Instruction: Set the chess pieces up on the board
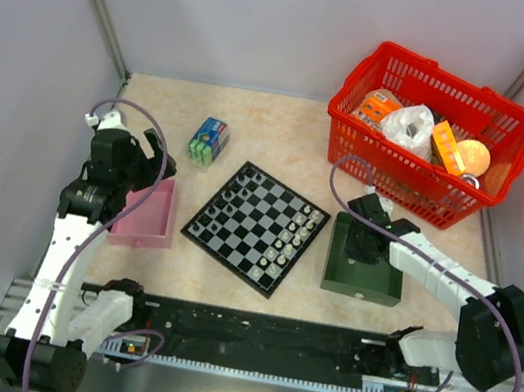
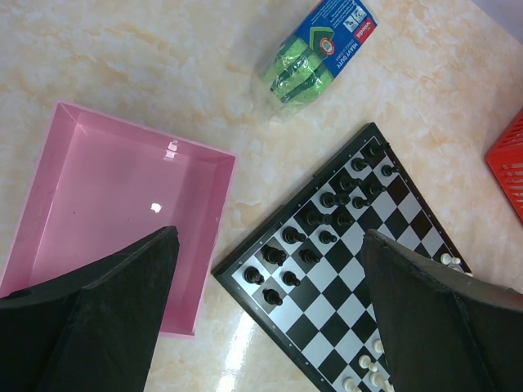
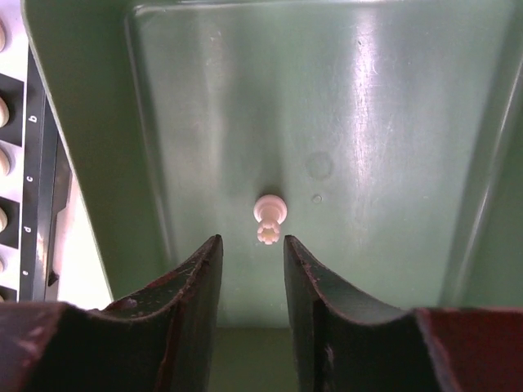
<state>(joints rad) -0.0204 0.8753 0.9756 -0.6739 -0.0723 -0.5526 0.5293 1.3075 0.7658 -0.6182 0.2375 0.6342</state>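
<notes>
The board [image 1: 255, 225] lies mid-table, dark pieces [image 2: 327, 220] along its left side and pale pieces [image 1: 293, 240] along its right. My right gripper [image 3: 252, 245] is closing inside the green tray [image 3: 384, 122], its fingertips just short of a lone pale piece [image 3: 270, 219] lying on the tray floor. In the top view that gripper [image 1: 364, 236] hangs over the green tray [image 1: 363, 285]. My left gripper [image 2: 270, 269] is open and empty, held above the back edge of the pink tray [image 2: 106, 196].
A red basket [image 1: 425, 133] of packaged goods stands at the back right. A green-and-blue sponge pack [image 1: 208, 140] lies behind the board. The pink tray [image 1: 147, 216] holds nothing visible. Grey walls close in left and right.
</notes>
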